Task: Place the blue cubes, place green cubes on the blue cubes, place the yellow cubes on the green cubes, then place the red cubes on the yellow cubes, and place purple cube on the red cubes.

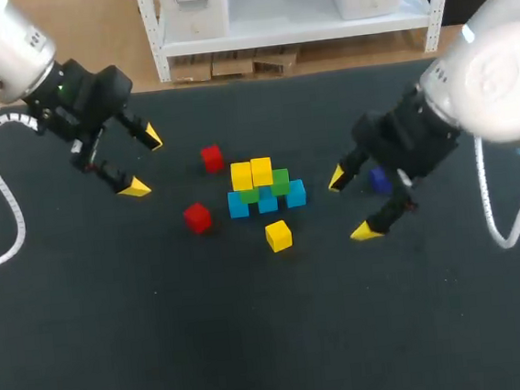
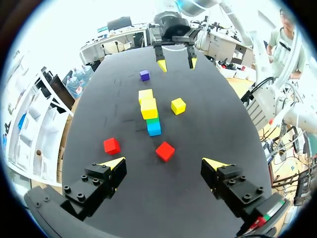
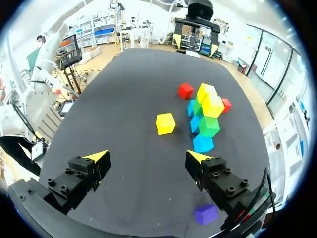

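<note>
Though obscure overhead, purple cube (image 3: 205, 214) plain from wrists

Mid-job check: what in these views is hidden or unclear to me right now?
Head view: purple cube partly hidden behind the right tool.
Left wrist view: stack seen end-on; only one blue cube shows, any others are behind it.
Right wrist view: one red cube half hidden beyond the stack; purple cube partly covered by the tool's finger.
</note>
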Motion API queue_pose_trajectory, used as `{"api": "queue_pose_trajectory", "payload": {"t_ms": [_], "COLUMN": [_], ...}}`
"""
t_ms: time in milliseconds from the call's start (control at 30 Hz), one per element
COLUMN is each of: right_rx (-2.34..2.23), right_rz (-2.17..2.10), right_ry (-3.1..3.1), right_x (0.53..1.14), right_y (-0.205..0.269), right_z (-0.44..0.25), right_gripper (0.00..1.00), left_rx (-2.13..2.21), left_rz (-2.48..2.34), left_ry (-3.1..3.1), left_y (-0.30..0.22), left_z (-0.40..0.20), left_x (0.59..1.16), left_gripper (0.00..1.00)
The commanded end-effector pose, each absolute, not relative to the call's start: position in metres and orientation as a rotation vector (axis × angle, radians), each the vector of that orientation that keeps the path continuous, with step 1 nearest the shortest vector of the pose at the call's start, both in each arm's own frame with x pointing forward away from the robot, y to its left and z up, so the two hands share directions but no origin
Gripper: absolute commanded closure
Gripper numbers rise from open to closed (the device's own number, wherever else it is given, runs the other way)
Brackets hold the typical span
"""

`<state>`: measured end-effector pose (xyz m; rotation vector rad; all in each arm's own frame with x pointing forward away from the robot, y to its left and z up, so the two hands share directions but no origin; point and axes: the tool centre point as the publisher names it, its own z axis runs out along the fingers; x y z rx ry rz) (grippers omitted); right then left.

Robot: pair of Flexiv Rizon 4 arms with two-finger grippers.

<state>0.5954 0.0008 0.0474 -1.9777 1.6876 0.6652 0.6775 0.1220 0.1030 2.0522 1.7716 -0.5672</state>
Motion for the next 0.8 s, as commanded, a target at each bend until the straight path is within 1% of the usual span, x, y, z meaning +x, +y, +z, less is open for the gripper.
{"api": "queue_pose_trajectory", "payload": {"t_ms": [33, 67, 100, 133, 200, 433, 800], "right_rx": [-1.973, -1.973, -1.975, -1.976, -1.975, -1.993, -2.047], "right_rz": [0.670, 0.670, 0.668, 0.673, 0.678, 0.719, 0.752], "right_ry": [1.666, 1.665, 1.660, 1.650, 1.642, 1.606, 1.556], "right_x": [0.608, 0.610, 0.611, 0.612, 0.614, 0.616, 0.620], "right_y": [0.021, 0.024, 0.028, 0.032, 0.040, 0.061, 0.075], "right_z": [0.026, 0.023, 0.021, 0.019, 0.013, 0.002, -0.006], "right_gripper": [0.16, 0.13, 0.05, 0.02, 0.00, 0.00, 0.00], "left_rx": [2.054, 2.054, 2.054, 2.054, 2.054, 2.054, 2.054], "left_rz": [-0.570, -0.570, -0.570, -0.570, -0.570, -0.570, -0.570], "left_ry": [1.769, 1.769, 1.769, 1.769, 1.769, 1.769, 1.769], "left_y": [0.122, 0.122, 0.122, 0.122, 0.122, 0.122, 0.122], "left_z": [0.103, 0.103, 0.103, 0.103, 0.103, 0.103, 0.103], "left_x": [0.679, 0.679, 0.679, 0.679, 0.679, 0.679, 0.679], "left_gripper": [0.00, 0.00, 0.00, 0.00, 0.00, 0.00, 0.00]}}
